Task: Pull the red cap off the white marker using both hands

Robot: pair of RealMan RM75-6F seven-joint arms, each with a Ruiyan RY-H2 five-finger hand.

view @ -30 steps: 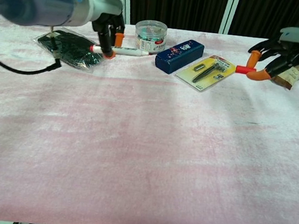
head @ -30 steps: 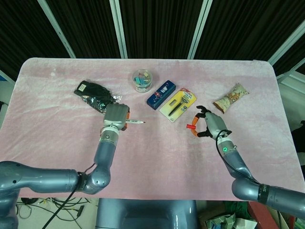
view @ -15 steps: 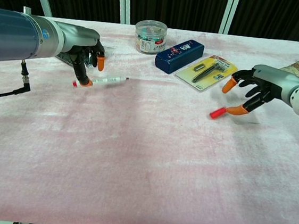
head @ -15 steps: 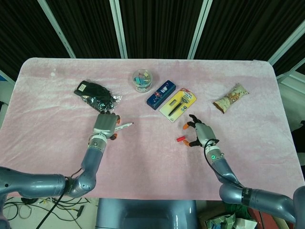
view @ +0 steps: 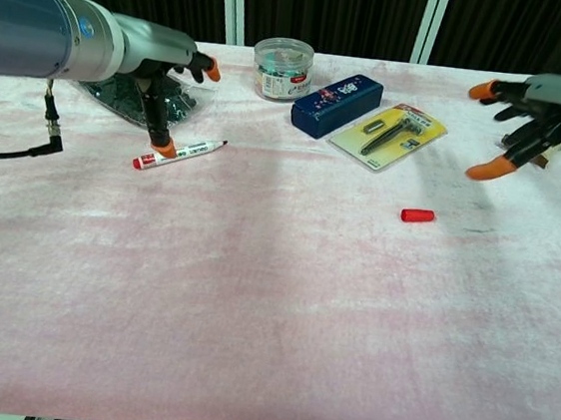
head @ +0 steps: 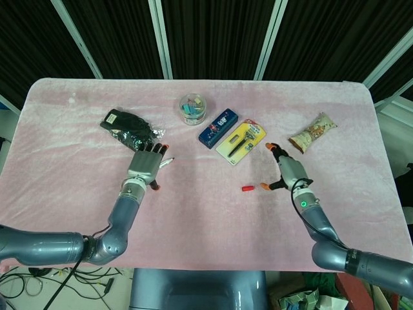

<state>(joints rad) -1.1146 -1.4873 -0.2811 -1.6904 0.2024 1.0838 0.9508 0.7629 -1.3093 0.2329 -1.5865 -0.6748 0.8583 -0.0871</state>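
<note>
From the head view, the left hand (head: 147,166) hung spread over the white marker (head: 166,161), while the right hand (head: 288,171) was splayed and empty near the red cap (head: 247,188). From the chest view, marker (view: 179,153) and cap (view: 417,215) lay well apart on the cloth; both looked light, stiff and liable to roll, best pinched mid-barrel.

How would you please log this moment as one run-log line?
red cap: off, on cloth | white marker: uncapped, on cloth | left robot hand: open above marker | right robot hand: open, apart from cap

On the pink table (head: 213,213): a black packet (head: 127,128), a clear tub (head: 193,108), a blue box (head: 218,128), a yellow razor pack (head: 241,141), a snack bag (head: 312,132)
</note>
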